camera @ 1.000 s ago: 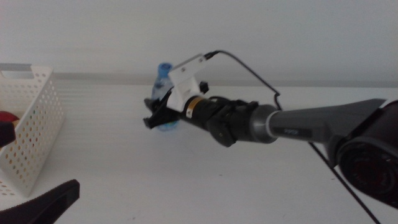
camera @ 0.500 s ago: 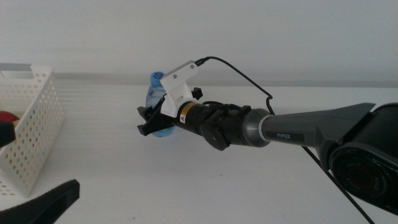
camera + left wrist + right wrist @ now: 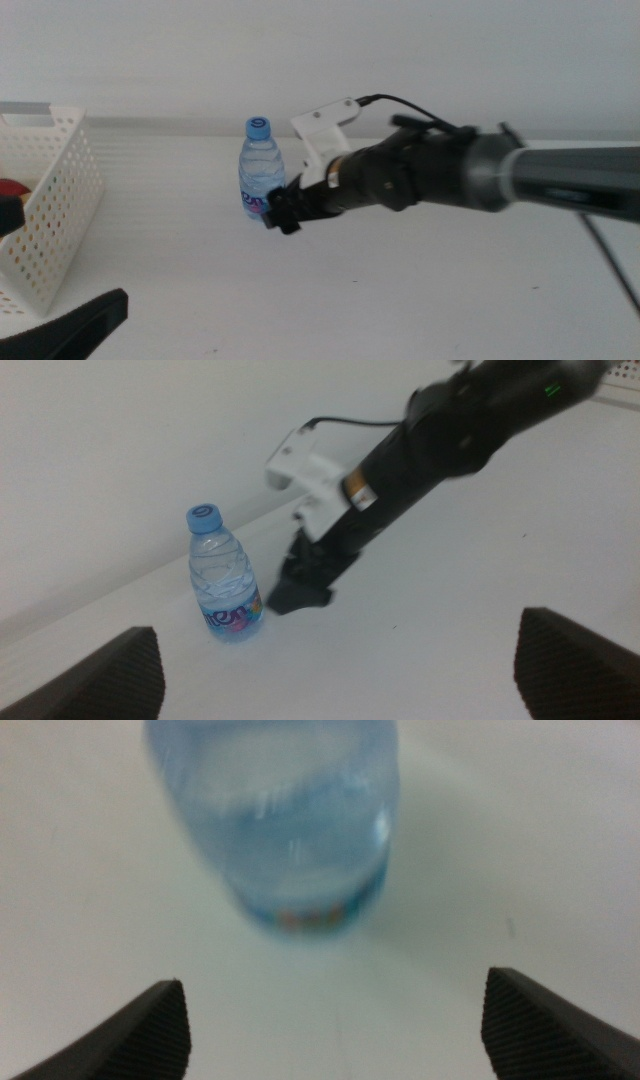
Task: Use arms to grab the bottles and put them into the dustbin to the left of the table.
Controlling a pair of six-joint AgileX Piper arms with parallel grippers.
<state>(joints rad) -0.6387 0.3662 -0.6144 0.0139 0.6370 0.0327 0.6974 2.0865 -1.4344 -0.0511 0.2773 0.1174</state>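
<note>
1. you have one water bottle (image 3: 259, 168) in sight, standing upright a little left of centre in the middle view, near the back edge of the table (image 3: 400, 290).
2. it is clear ribbed plastic with a round blue cap and a coloured label band low on its body; water fills most of it.
3. you see one dustbin (image 3: 45, 210) at the left edge of the middle view: a white plastic basket, walls dotted with rows of small round holes, solid rim. something red shows inside through the wall; you cannot tell what it is.
4. your right gripper (image 3: 281, 210) comes in from the right of the middle view and sits low, just beside the bottle's base. in its own wrist view the two dark jaws stand wide apart with nothing between them, and the bottle (image 3: 275, 820) sits ahead, blurred.
5. your left gripper (image 3: 340, 670) waits, one jaw showing at the bottom left corner of the middle view; its jaws are spread wide and empty.
6. the table is broad, plain, matte white, and a pale bare wall rises behind it.
</note>
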